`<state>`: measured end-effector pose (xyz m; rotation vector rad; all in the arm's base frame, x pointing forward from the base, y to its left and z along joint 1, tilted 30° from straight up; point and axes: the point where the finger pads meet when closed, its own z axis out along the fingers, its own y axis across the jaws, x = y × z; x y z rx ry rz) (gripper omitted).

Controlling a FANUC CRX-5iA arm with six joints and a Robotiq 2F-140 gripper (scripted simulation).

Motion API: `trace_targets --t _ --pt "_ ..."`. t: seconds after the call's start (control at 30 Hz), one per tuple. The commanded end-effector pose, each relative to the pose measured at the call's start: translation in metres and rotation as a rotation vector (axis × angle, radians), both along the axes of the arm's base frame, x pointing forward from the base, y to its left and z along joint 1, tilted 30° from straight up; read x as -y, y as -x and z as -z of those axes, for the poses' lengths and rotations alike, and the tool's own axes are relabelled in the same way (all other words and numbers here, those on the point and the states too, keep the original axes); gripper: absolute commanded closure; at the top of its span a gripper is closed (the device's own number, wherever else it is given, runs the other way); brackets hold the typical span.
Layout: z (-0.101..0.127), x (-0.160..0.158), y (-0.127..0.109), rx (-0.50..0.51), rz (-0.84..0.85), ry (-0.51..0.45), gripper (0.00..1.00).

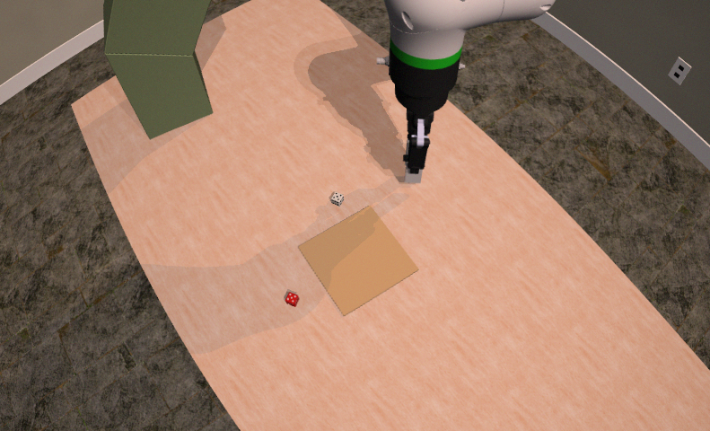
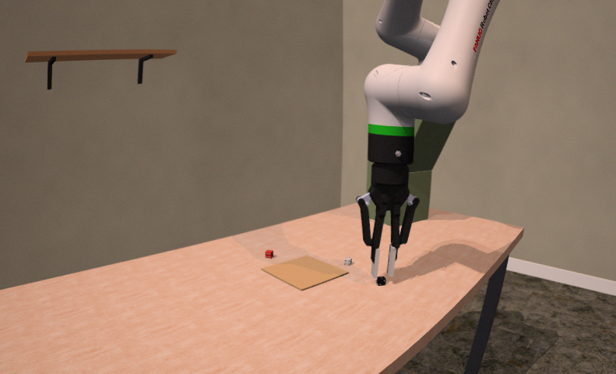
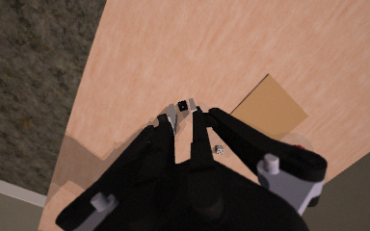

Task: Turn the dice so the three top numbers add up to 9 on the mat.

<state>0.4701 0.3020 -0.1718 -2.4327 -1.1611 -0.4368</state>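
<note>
The black die [image 2: 381,280] [image 3: 182,105] rests on the table; the top view does not show it. Its top number is too small to read surely. My gripper [image 1: 413,177] [image 2: 382,276] [image 3: 182,108] points down just above and around it, fingers a small gap apart, holding nothing. The white die [image 1: 337,198] [image 2: 347,261] [image 3: 219,149] lies on the table just off the mat's corner side; its top looks like a five. The red die [image 1: 292,299] [image 2: 269,253] lies off the mat's other side, top apparently five; an arm link mostly hides it in the wrist view. The tan mat [image 1: 369,277] [image 2: 304,273] [image 3: 274,111] lies flat, bearing no die.
The table [image 1: 481,320] [image 2: 163,315] [image 3: 187,38] carries everything. A green angular block [image 1: 166,96] [image 2: 421,194] stands at its far end. A wall shelf [image 2: 102,55] hangs at the left, away from the arm. The table's edge runs beyond the gripper on one side.
</note>
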Motion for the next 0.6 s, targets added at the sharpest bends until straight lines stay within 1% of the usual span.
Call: trace_targets --t 0.0,0.37,0.57 --pt "0.003 -0.001 0.0 0.0 0.0 0.0 0.81" --pt "0.014 -0.008 -0.002 0.0 0.0 0.0 0.81" --pt "0.017 -0.009 -0.002 0.0 0.0 0.0 0.81"
